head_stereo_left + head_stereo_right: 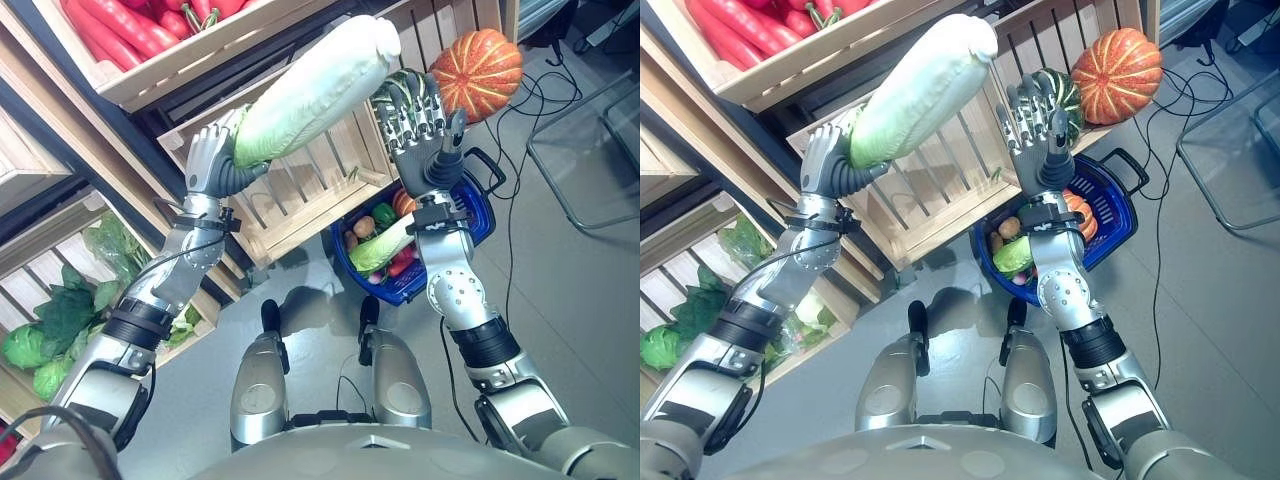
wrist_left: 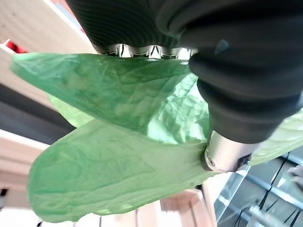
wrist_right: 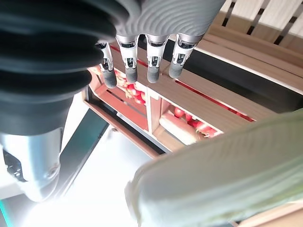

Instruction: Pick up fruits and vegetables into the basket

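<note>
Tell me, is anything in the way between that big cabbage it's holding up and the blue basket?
Mostly its own right hand, raised open beside the napa cabbage and above the blue basket. The left hand grips the cabbage's leafy end. The basket already holds vegetables, including another cabbage.

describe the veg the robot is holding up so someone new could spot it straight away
Start at the slatted wooden crate in the middle of the shelves. In front of it the left hand grips the green leafy end of a long napa cabbage, much like the one in the blue basket, with a pale white tip.
</note>
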